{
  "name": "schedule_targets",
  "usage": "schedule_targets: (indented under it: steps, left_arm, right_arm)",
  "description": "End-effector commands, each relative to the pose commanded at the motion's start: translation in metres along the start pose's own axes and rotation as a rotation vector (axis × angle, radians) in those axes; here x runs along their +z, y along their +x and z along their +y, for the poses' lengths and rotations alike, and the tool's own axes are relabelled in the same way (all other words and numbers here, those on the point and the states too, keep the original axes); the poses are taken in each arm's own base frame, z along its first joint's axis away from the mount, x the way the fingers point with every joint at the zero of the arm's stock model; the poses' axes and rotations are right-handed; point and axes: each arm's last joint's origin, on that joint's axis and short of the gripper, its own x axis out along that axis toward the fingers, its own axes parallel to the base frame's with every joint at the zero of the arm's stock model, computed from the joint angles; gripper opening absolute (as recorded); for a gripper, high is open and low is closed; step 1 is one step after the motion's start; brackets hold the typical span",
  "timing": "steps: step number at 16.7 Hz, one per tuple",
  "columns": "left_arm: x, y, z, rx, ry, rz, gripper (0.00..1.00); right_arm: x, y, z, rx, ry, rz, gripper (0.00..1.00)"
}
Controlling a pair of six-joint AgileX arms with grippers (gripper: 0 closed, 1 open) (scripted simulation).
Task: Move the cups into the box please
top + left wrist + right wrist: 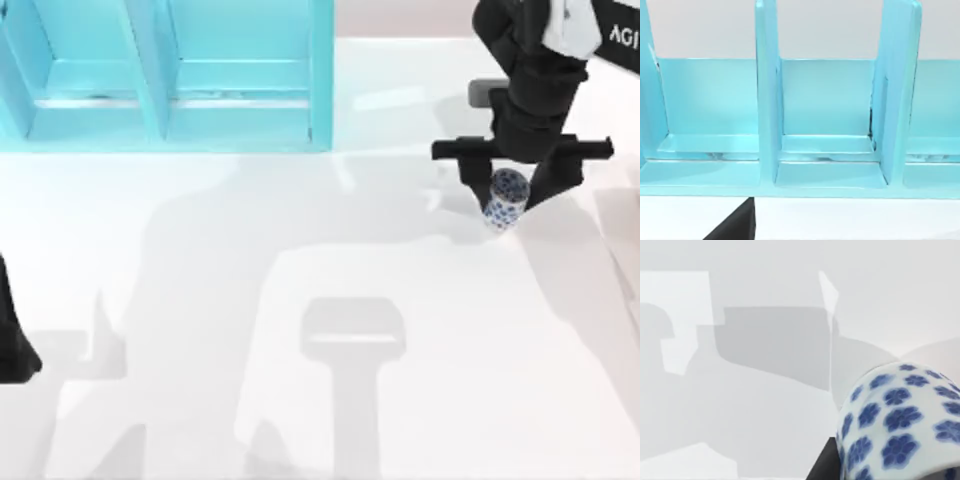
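- Cup [506,198], white with dark-blue flowers, sits between the two fingers of the right end effector [508,196] at the right side of the desk [300,300], toward the back.
- In the top view the end effector's dark crossbar runs just behind the cup, and one finger [472,180] comes down on each side of it; the fingers look closed against the cup's sides, so the right end effector is gripping the cup.
- The cup appears tilted in the top view, its greyish upper end nearest the crossbar and its patterned wall reaching toward the front of the desk.
- Whether the cup's lower end touches the desk or hangs just above it cannot be told.
- In the right wrist view the same cup [900,425] looms close to the camera, its flowered wall rounded, with a dark part of the end effector touching it at its edge and the pale desk [740,390] beyond.
- The box [170,75], turquoise with upright dividers, stands at the back left of the desk, well apart from the held cup.
- In the left wrist view the box [830,115] faces the camera: two upright dividers split it into compartments, and the visible ones hold no cup.
- The left arm [12,330] is parked at the left edge of the desk, near the front; whether its end effector is open or closed cannot be told.
- Grey shadows of both arms lie across the middle of the desk.
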Motion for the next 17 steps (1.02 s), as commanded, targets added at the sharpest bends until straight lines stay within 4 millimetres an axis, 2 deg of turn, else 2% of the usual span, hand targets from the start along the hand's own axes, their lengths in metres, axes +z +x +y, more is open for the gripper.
schedule_targets:
  steps: [7, 9, 11, 15, 17]
  left_arm:
    - [0.000, 0.000, 0.000, 0.000, 0.000, 0.000, 1.00]
    - [0.000, 0.000, 0.000, 0.000, 0.000, 0.000, 1.00]
    - [0.000, 0.000, 0.000, 0.000, 0.000, 0.000, 1.00]
    - [0.000, 0.000, 0.000, 0.000, 0.000, 0.000, 1.00]
    - [0.000, 0.000, 0.000, 0.000, 0.000, 0.000, 1.00]
  right_arm:
    - [0.000, 0.000, -0.001, 0.000, 0.003, 0.001, 0.00]
    - [0.002, -0.005, -0.005, 0.000, -0.002, -0.002, 0.00]
    - [0.005, -0.023, -0.021, 0.000, -0.008, -0.005, 0.00]
    - [0.005, -0.076, -0.073, 0.001, -0.001, 0.000, 0.00]
    - [0.002, -0.094, -0.094, 0.001, 0.002, 0.002, 0.00]
